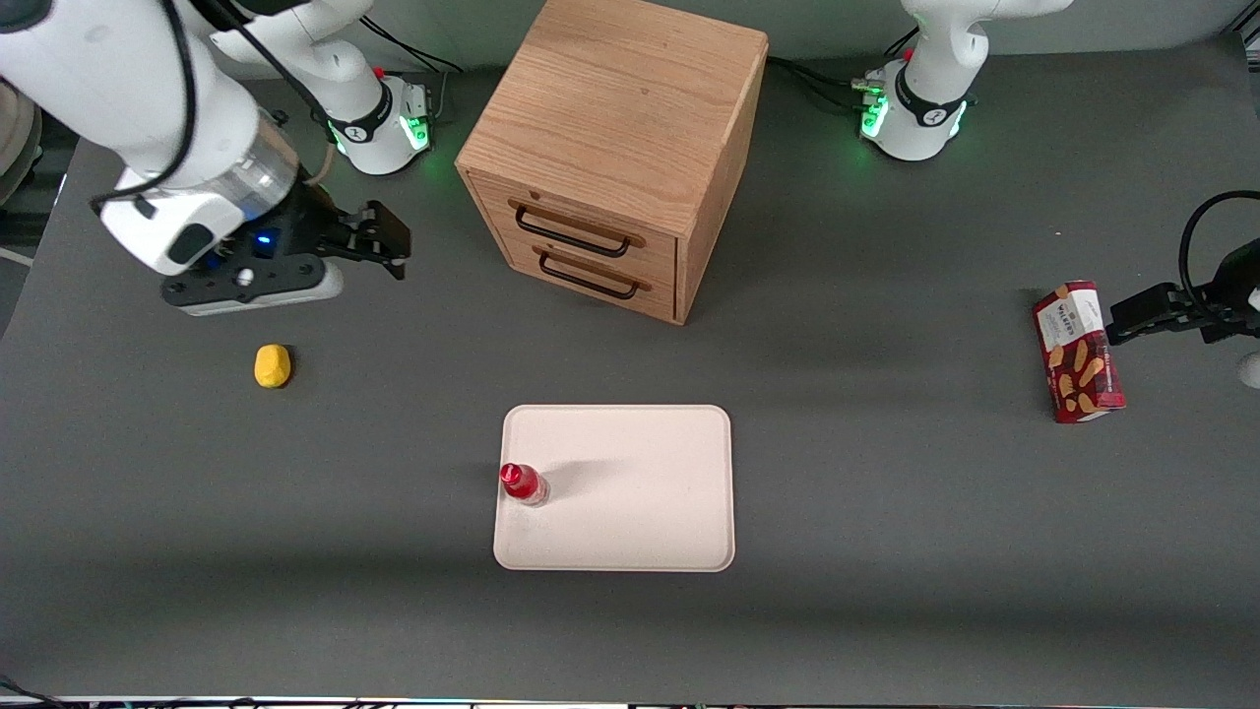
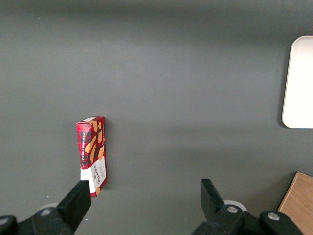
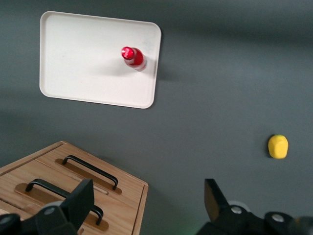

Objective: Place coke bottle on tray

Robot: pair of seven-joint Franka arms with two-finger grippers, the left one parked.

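The coke bottle (image 1: 522,483) is small and red with a red cap, and it stands upright on the cream-white tray (image 1: 630,512), close to the tray's edge toward the working arm's end. The wrist view shows the bottle (image 3: 133,57) on the tray (image 3: 83,68) too. My gripper (image 1: 379,241) is open and empty. It hangs high above the table, well away from the tray, farther from the front camera, beside the wooden drawer cabinet. In the wrist view the gripper (image 3: 146,203) has nothing between its fingers.
A wooden two-drawer cabinet (image 1: 615,148) stands farther from the front camera than the tray. A yellow lemon-like object (image 1: 273,365) lies below my gripper, toward the working arm's end. A red snack box (image 1: 1078,352) lies toward the parked arm's end.
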